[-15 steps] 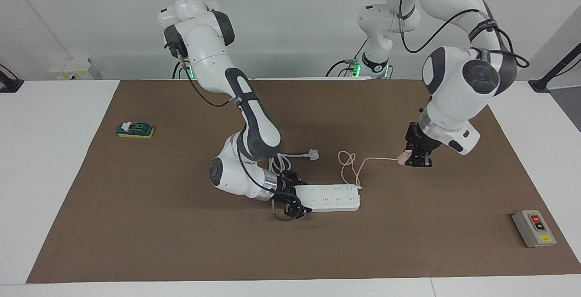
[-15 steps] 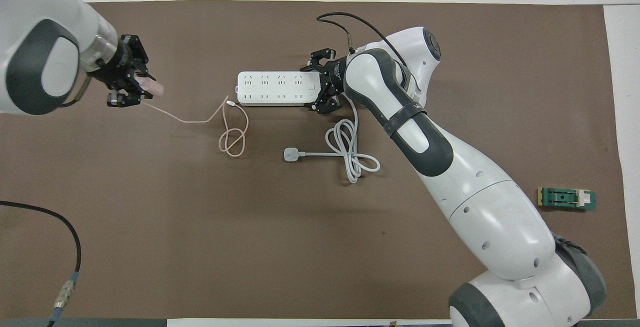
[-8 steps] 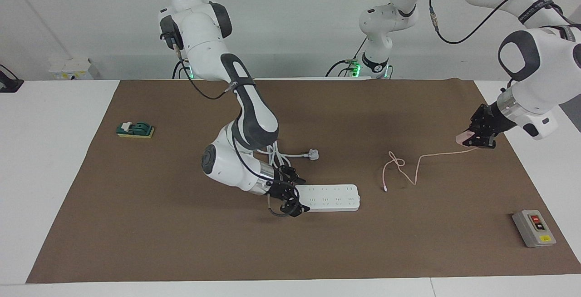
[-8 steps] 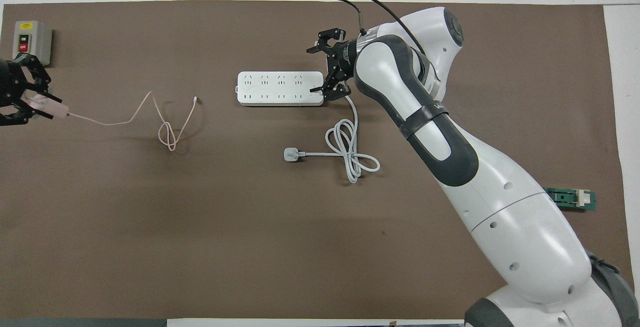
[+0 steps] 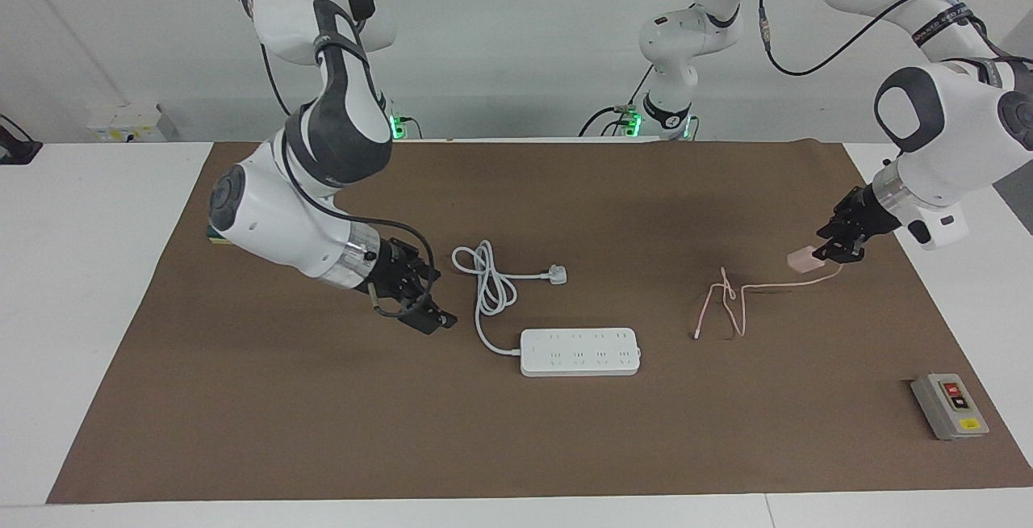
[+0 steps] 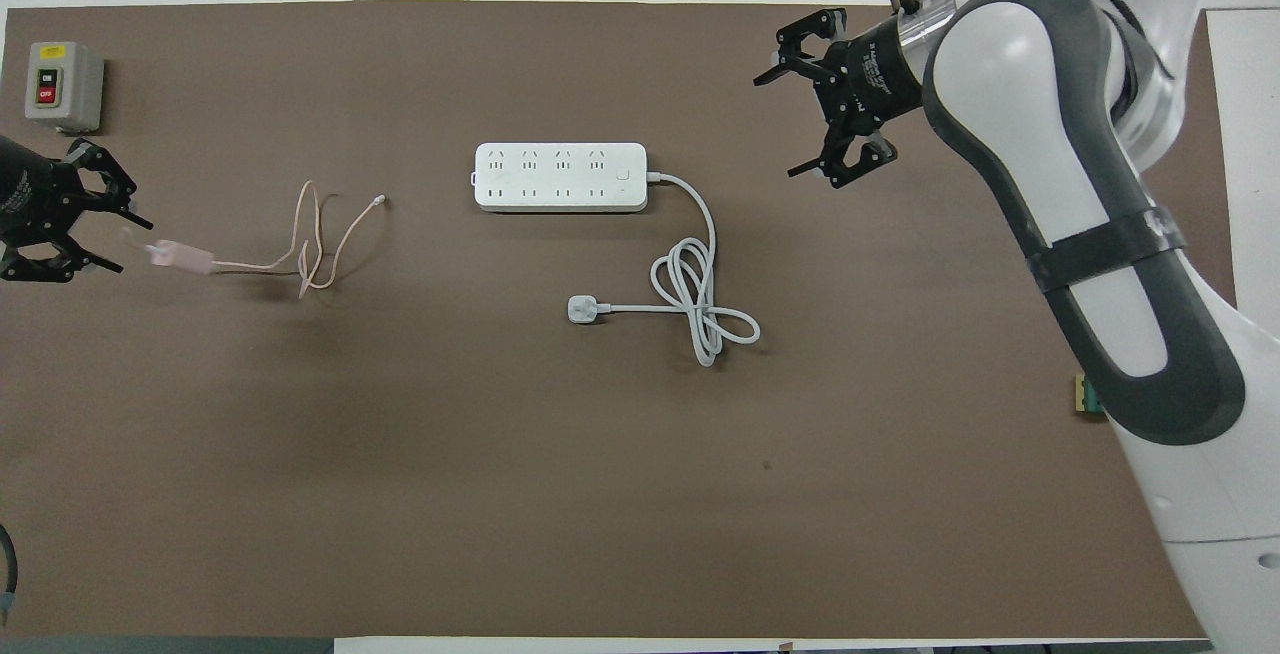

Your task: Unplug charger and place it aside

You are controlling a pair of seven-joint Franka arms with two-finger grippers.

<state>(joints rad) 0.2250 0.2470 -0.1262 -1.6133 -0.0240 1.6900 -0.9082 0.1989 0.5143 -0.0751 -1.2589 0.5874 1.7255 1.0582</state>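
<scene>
The pale pink charger (image 5: 803,257) is free of the white power strip (image 5: 581,350), toward the left arm's end of the brown mat. Its thin pink cable (image 5: 730,302) trails in loops toward the strip. It also shows in the overhead view (image 6: 180,256), apart from the fingers. My left gripper (image 5: 827,247) is open right beside the charger and holds nothing; it shows in the overhead view (image 6: 135,248) too. My right gripper (image 5: 440,298) is open and empty, raised over bare mat toward the right arm's end, away from the strip (image 6: 560,176).
The strip's thick white cord and plug (image 5: 557,274) lie coiled nearer to the robots than the strip. A grey switch box (image 5: 948,405) sits at the mat's corner at the left arm's end. A green block (image 6: 1085,396) is mostly hidden by the right arm.
My left gripper opened and let go of the charger, which now sits just off its fingertips. My right gripper left the power strip's end and drew back toward the right arm's end, rising.
</scene>
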